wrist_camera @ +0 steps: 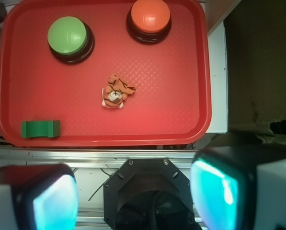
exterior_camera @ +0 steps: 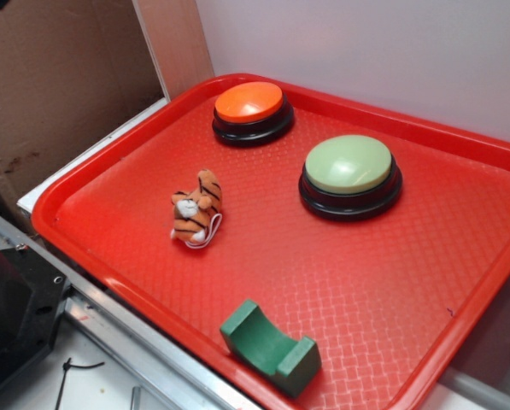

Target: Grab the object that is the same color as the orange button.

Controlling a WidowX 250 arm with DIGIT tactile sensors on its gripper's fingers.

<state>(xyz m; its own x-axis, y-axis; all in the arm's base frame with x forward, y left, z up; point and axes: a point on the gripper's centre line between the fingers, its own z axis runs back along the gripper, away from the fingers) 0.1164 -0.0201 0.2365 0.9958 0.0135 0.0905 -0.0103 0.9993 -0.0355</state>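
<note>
- The gripper [wrist_camera: 133, 191] is hanging high above the near edge of the tray [wrist_camera: 200, 72], seen only in the wrist view; its two fingers [wrist_camera: 47, 199] are standing wide apart, with glowing teal pads, holding and touching nothing.
- The tray is lying flat as a red plastic rectangle with rounded corners, a raised rim and a fine diamond-patterned floor.
- The tiger [exterior_camera: 197, 207], a small soft plush with orange fur, black stripes and a white face, is lying near the middle of the tray, with a white string loop trailing beside it. It is sitting well apart from everything else.
- The orange button [exterior_camera: 250, 109], a glossy round dome on a black circular base, is standing at the far end of the tray.
- The green button [exterior_camera: 349, 174], a pale, smooth dome on a similar black base, is standing beside it, apart.
- The green block [exterior_camera: 270, 347], matte with a curved scoop in its top, is resting by the tray's near rim.
</note>
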